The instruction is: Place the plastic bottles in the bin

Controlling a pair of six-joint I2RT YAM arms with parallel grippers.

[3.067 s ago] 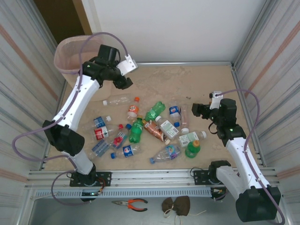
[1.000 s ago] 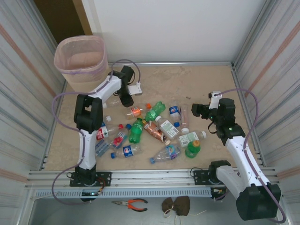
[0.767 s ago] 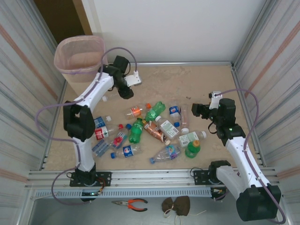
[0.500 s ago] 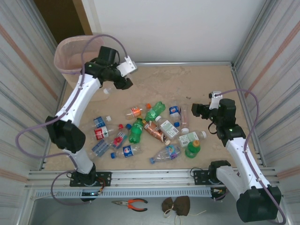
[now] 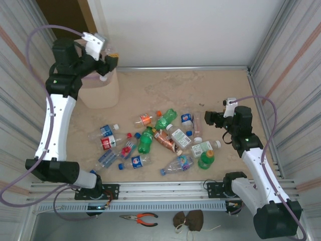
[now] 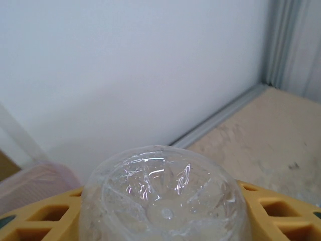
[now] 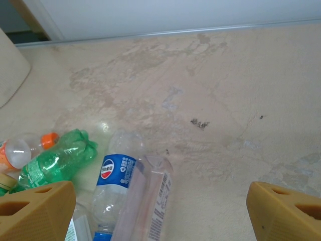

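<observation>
While the left gripper (image 5: 105, 63) clamps a clear bottle (image 6: 163, 198) over the bin (image 5: 100, 93), it hangs near the rim — let go off-centre, the bottle may glance off and fall outside; the right gripper (image 5: 209, 118) gapes empty beside the other bottles (image 5: 165, 135).

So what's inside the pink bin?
The inside of the tall pale pink plastic bin is hidden. The left gripper holds a clear plastic bottle over its rim, and the arm covers the opening. You can see its outer wall.
</observation>
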